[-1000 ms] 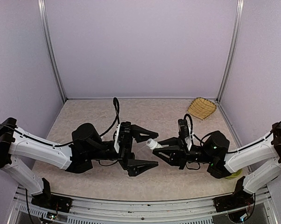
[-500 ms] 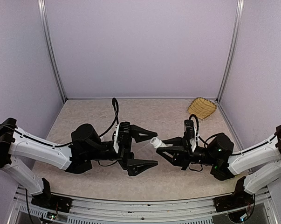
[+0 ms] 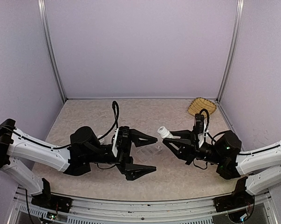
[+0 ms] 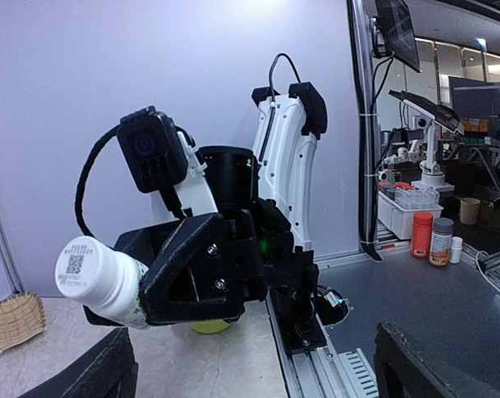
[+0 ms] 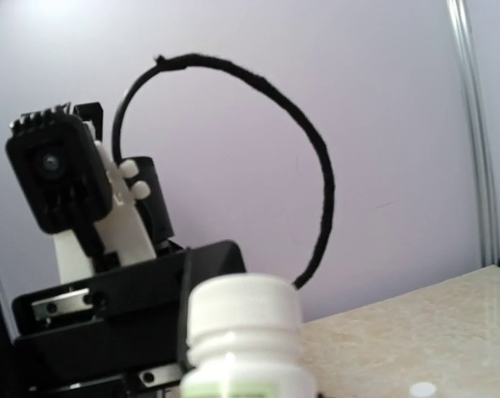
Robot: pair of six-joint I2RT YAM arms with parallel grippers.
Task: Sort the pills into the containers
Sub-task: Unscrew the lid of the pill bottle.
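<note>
Pill bottle (image 3: 164, 132), white and capped, is pinched in the right pincer (image 3: 170, 139) just right of centre in the overhead frame, raised off the desk (image 3: 154, 112). Its long axis runs from lower right to upper left, cap end pointing upper left. Opposite it at centre-left, the left pincer (image 3: 155, 153) is spread wide and holds nothing, while a woven basket (image 3: 202, 106) lies at the upper right.

Clear flat compartment box (image 3: 148, 150) lay faint on the table (image 3: 145, 112); capped white pill bottle (image 3: 164, 133) sat tilted in the right gripper (image 3: 171, 139) nearby; pills too small to make out.
</note>
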